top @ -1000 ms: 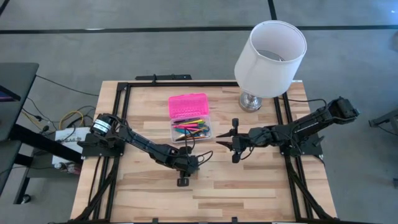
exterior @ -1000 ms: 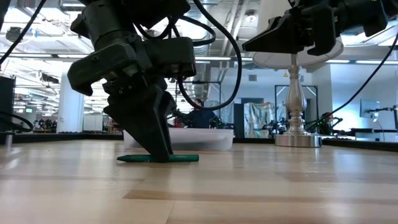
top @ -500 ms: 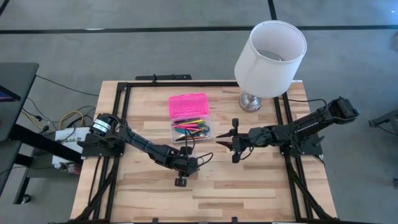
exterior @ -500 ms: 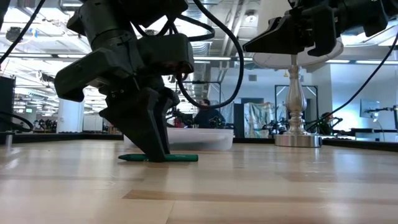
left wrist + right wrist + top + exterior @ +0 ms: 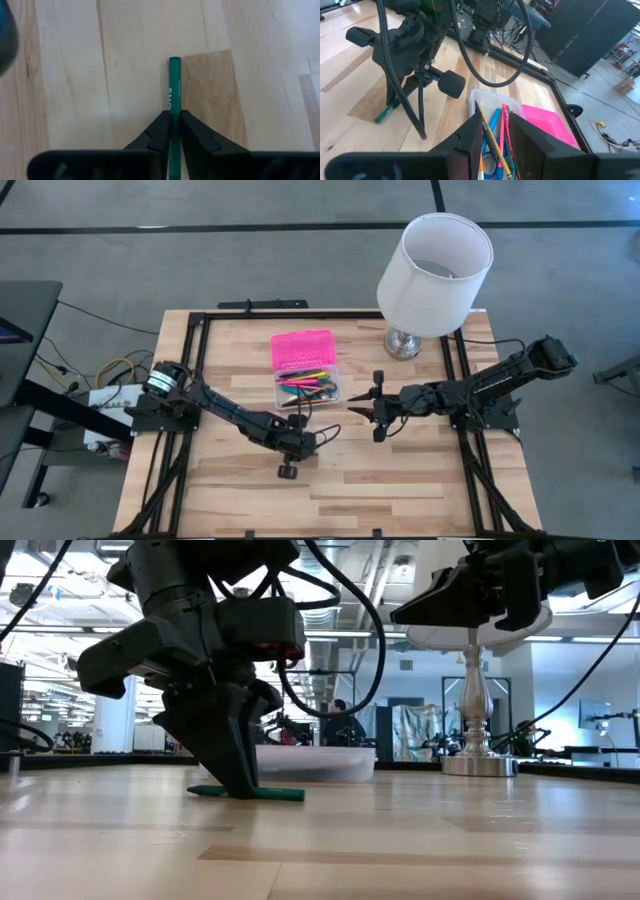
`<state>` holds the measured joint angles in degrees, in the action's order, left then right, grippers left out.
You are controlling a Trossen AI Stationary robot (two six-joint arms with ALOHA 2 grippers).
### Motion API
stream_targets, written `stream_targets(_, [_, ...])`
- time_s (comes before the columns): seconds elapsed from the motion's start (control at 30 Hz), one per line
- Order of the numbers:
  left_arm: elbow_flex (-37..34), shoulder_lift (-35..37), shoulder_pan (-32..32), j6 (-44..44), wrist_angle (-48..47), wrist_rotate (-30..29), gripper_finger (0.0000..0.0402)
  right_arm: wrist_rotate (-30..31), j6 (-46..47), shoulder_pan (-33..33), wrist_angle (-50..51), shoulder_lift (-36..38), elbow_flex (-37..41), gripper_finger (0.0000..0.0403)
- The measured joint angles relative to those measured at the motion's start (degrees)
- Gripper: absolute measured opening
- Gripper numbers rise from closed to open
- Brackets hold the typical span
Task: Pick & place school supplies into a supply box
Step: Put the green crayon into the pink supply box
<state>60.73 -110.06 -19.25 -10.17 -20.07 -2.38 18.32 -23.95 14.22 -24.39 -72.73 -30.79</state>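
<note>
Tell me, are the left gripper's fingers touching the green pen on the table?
Touching. The left wrist view shows both fingers pressed against the green pen, no gap on either side.

The supply box (image 5: 307,378) sits open on the table: a bright pink lid (image 5: 302,350) laid flat, hinged to a clear plastic base (image 5: 300,762) on the side nearer the table's middle. Inside the base lie pens, pencils and markers (image 5: 309,388) in red, blue, yellow, pink and green, packed roughly side by side; a yellow pencil (image 5: 491,141) lies slanted across the others. A single green marker (image 5: 173,95) lies flat on the bare wood, well apart from the supply box, on the side away from the lid.
</note>
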Motion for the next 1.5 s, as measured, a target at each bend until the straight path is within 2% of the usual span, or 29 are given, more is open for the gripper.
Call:
stream_targets(0.37, [0.34, 0.44, 1.11, 0.04, -3.43, 2.49, 0.003, 0.01, 0.01, 0.0, 0.36, 0.0, 0.0, 0.0091])
stream_targets(0.77, [4.64, 0.09, 1.09, 0.31, -15.14, 2.52, 0.003, -0.02, 0.01, 0.0, 0.38, 0.0, 0.0, 0.0091])
stream_targets(1.27, [6.31, -0.09, 1.07, 2.59, -17.89, 1.62, 0.003, 0.01, 0.01, 0.0, 0.43, 0.0, 0.0, 0.0091])
stream_targets(1.37, [8.39, -0.35, 1.07, 3.98, -19.85, 1.34, 0.003, 0.01, 0.02, 0.0, 0.43, 0.0, 0.0, 0.0091])
stream_targets(1.5, [11.02, -0.59, 1.05, 5.88, -26.17, -2.11, 0.0029, 0.01, 0.03, 0.0, 0.73, 0.0, 0.0, 0.0091])
